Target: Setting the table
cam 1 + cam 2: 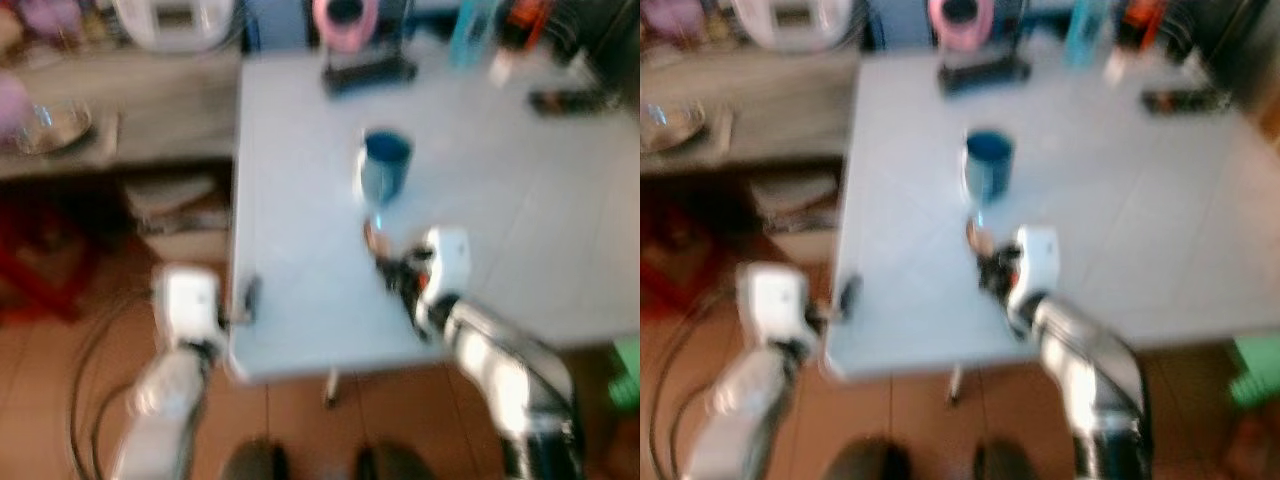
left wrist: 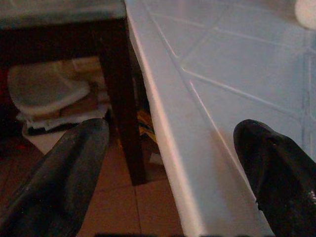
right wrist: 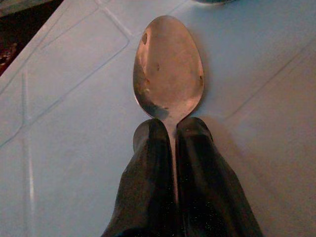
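Right tool (image 3: 168,131) pinches a metal spoon (image 3: 168,69) by the neck, bowl forward and low over the white tabletop (image 1: 300,200), just short of the blue cup (image 1: 385,165), likely its place setting. Left tool (image 2: 173,143) spread wide, idle, straddling the tabletop's edge.

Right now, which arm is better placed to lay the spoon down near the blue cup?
The right. The right gripper is shut on the spoon, over the table just short of the blue cup. The left gripper is open at the table's edge.
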